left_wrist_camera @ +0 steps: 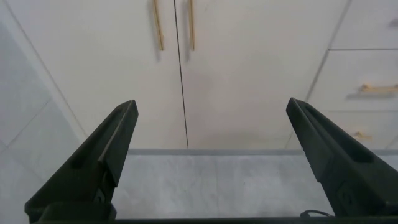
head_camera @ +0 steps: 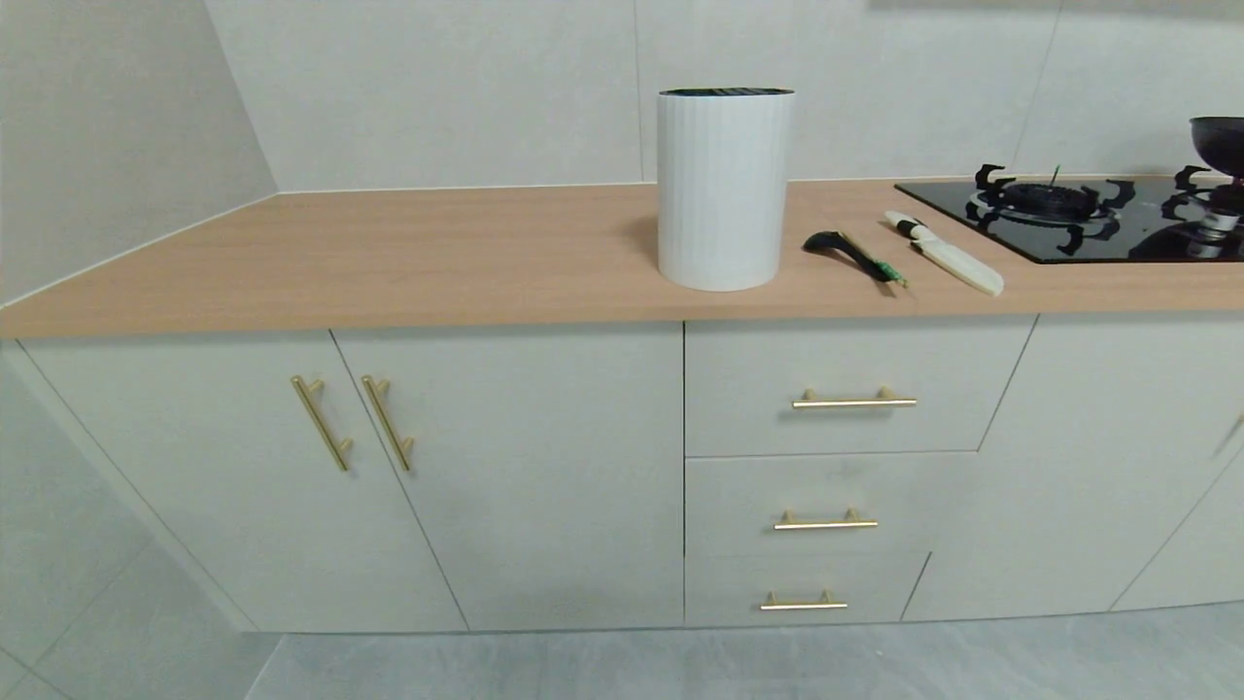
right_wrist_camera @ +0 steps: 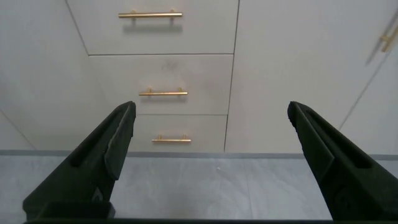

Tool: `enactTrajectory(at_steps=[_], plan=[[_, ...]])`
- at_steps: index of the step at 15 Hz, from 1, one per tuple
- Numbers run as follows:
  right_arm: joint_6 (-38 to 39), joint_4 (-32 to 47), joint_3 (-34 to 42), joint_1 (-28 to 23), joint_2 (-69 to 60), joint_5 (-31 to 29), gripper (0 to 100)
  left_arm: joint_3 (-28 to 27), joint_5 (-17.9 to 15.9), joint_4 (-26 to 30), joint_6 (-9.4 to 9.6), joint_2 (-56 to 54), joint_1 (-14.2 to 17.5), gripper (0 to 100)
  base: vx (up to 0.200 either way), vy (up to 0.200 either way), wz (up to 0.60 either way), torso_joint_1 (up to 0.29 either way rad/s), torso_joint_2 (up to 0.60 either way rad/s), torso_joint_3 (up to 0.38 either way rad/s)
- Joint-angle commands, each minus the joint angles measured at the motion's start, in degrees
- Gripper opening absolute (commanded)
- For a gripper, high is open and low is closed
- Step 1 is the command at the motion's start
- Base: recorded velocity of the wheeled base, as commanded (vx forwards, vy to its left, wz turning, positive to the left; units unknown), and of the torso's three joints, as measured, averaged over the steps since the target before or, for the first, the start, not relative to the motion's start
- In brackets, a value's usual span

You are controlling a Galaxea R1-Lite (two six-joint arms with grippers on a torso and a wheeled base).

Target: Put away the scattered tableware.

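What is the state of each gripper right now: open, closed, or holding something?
Left gripper: open, holding nothing.
Right gripper: open, holding nothing.

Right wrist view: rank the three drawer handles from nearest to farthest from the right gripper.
Judged from the right gripper, which is open and appears nearly level:
1. Top handle: highest and looks largest, so likely nearest.
2. Middle handle: directly below the top one.
3. Bottom handle: looks smallest, just above the floor, so farthest.
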Motion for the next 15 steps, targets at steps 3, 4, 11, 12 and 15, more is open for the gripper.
enactTrajectory(at_steps=[3,4,11,12,15], plan=[[-0.01,-0.01,0.01,0.00,0.07,0.00,100,0.00,0.04,0.00,-0.09,0.09,0.09,100,0.000,0.000,0.00,0.000,0.00,0.000],[-0.01,-0.01,0.01,0.00,0.07,0.00,100,0.00,0.04,0.00,-0.09,0.09,0.09,100,0.000,0.000,0.00,0.000,0.00,0.000],[2.62,-2.21,-7.55,0.35,1.22,-2.11,100,0.00,0.04,0.00,-0.09,0.09,0.09,100,0.000,0.000,0.00,0.000,0.00,0.000],[3.68,-1.68,-8.87,1.14,2.89,-1.93,100,0.00,0.04,0.00,-0.09,0.09,0.00,100,0.000,0.000,0.00,0.000,0.00,0.000],[3.59,0.17,-9.31,8.44,14.93,-1.67,100,0.00,0.04,0.00,-0.09,0.09,0.09,100,0.000,0.000,0.00,0.000,0.00,0.000]])
